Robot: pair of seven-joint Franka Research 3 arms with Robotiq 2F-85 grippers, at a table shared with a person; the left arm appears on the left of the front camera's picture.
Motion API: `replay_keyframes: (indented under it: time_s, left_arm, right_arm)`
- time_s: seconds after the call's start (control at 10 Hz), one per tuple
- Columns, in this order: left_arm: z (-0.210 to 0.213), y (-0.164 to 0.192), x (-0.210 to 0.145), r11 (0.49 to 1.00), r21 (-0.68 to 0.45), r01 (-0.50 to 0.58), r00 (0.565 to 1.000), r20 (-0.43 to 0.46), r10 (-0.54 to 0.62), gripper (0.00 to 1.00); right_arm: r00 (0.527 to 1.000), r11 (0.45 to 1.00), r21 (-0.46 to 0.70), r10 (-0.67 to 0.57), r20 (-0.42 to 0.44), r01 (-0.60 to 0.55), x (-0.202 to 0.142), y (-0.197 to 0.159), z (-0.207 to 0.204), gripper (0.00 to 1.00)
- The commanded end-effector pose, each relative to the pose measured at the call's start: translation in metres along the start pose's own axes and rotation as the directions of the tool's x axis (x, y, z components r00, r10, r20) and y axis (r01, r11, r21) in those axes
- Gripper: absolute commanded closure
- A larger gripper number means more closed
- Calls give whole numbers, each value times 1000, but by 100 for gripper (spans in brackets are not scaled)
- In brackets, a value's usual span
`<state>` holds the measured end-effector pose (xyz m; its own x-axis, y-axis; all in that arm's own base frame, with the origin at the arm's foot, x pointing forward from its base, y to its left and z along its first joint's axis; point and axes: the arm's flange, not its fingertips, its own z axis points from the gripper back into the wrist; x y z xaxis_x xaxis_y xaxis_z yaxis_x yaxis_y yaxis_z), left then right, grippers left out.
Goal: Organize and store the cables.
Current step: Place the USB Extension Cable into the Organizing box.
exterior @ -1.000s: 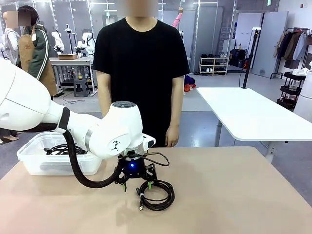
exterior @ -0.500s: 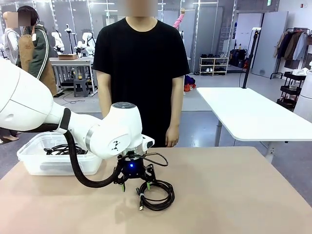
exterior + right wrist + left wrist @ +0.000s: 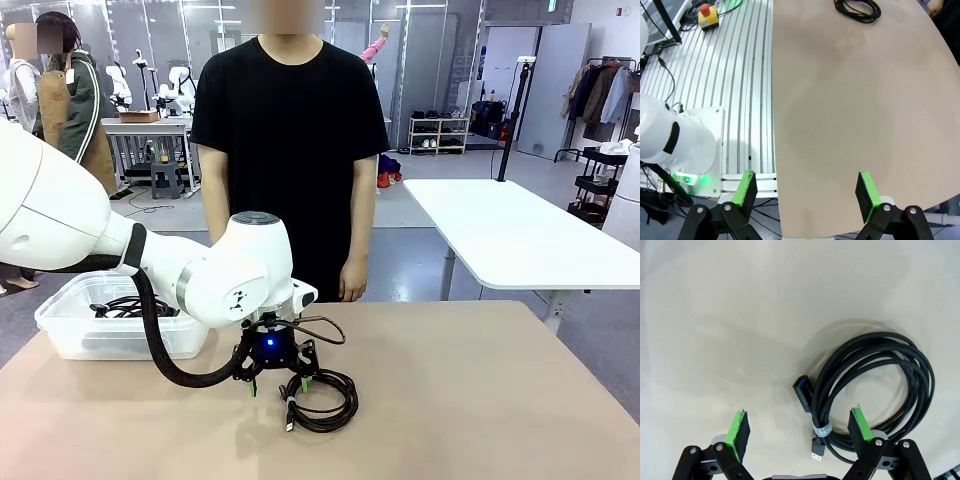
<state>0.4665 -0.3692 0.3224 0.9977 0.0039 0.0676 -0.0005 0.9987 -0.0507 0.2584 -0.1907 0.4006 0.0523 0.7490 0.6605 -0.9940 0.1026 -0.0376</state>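
Bright, even overhead light; soft shadows on the table [image 3: 480,400]; sharp focus.

Coiled black cable [image 3: 320,399] flat on table, more cables [image 3: 130,306] in bin

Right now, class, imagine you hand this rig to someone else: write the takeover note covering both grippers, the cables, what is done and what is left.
Left gripper: open, empty, low over the near edge of the coiled black braided cable on the tan table, one pad over the coil's edge.
Right gripper: open, empty, away from the work.
Done: black cables already lie in the clear plastic bin.
Left: grasp this coil, place it in the bin.
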Motion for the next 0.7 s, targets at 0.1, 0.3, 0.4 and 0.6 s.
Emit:
replay_keyframes:
  time_s: [0.1, 0.3, 0.4, 0.6]
  left_arm:
    - [-11, -10, -8, 999, 32, 22, 999, -40, -21, 0]
    - [-14, -14, -9, 997, 71, 28, 998, -56, -24, 0]
    - [-14, -13, -9, 996, 85, 21, 998, -53, -16, 60]
    - [-13, -15, -10, 995, 91, 28, 998, -54, -24, 100]
  right_arm:
    - [1000, 1000, -4, -1, 10, 1, 0, -1, 1, 0]
    - [1000, 1000, -4, -1, 10, 1, 0, -1, 1, 0]
    - [1000, 1000, -4, -1, 10, 1, 0, -1, 1, 0]
    - [1000, 1000, -4, -1, 10, 1, 0, -1, 1, 0]
